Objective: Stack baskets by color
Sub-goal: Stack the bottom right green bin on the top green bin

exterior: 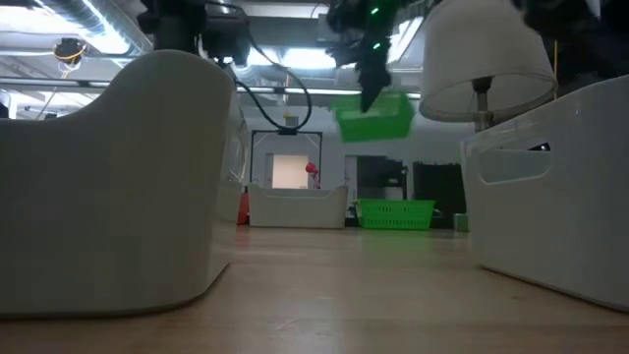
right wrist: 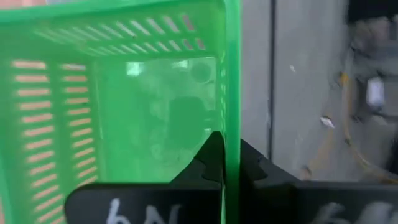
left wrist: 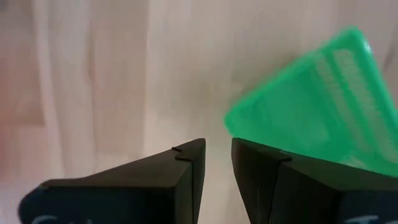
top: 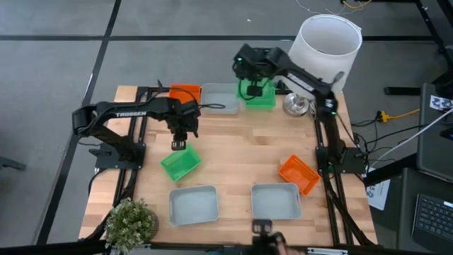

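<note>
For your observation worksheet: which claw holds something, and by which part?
The right claw is shut on a green basket's rim wall, lifted above the table. The left claw holds nothing.

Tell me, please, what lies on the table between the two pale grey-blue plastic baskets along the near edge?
Nothing: in the high view, only bare wood separates the left pale grey-blue plastic basket from the right pale grey-blue plastic basket.

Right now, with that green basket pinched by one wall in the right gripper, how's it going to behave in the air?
Probably light: the right gripper holds the green basket aloft by one thin wall. It hangs slightly tilted, so it may swing. The slotted plastic wall could flex or slip.
</note>
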`<state>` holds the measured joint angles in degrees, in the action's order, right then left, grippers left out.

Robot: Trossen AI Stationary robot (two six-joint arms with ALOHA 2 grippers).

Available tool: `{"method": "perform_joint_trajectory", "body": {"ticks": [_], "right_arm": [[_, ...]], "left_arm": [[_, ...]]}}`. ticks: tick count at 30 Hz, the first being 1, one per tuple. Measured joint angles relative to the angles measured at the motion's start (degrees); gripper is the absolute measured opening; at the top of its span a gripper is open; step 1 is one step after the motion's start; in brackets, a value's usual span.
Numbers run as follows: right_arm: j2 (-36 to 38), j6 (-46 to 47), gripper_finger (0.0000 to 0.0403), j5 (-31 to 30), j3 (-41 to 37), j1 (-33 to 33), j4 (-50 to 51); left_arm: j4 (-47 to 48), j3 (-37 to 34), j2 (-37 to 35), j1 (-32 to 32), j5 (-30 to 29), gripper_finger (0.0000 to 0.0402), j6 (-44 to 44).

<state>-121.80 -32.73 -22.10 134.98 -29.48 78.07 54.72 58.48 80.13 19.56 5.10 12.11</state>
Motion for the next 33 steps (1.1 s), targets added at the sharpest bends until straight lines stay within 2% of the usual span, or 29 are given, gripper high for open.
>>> {"method": "perform_joint_trajectory", "body": {"ticks": [2, 5, 7, 12, 16, 23, 28, 33], "right_arm": [[-1.32, -3.44, 0.0000, 1.25, -1.20, -1.04, -2.81], [-4.21, -6.49, 0.0000, -5.27, -1.29, -3.74, 1.54], [-6.35, -6.35, 0.0000, -6.91, -1.41, -5.44, 4.35], [-7.69, -4.96, 0.0000, 2.48, -1.29, -7.98, 4.97], [-8.50, -5.45, 0.0000, 3.18, -1.34, -9.36, 2.69], [-10.10, -6.64, 0.0000, 10.28, -1.34, -11.44, 2.23], [-11.92, -6.69, 0.0000, 11.96, -1.35, -12.55, 2.43], [-13.36, -6.97, 0.0000, 16.67, -1.38, -12.86, 2.61]], "left_arm": [[-1.54, 0.14, -1.13, -1.56, -0.06, 0.0070, -1.02], [-2.89, 0.13, -2.06, -3.75, 0.03, 0.0070, -1.17], [-4.89, 0.11, -2.84, -5.08, 0.01, 0.0070, -1.20], [-8.82, 0.11, -3.34, -6.84, -0.12, 0.0070, -1.06], [-8.95, 0.11, -3.40, -7.31, -0.14, 0.0070, -1.05], [-8.77, 0.11, -3.38, -7.29, -0.15, 0.0070, -1.02], [-8.73, 0.11, -3.39, -7.29, -0.15, 0.0070, 0.37], [-8.70, 0.11, -3.39, -7.29, -0.16, 0.0070, 0.49]]}}
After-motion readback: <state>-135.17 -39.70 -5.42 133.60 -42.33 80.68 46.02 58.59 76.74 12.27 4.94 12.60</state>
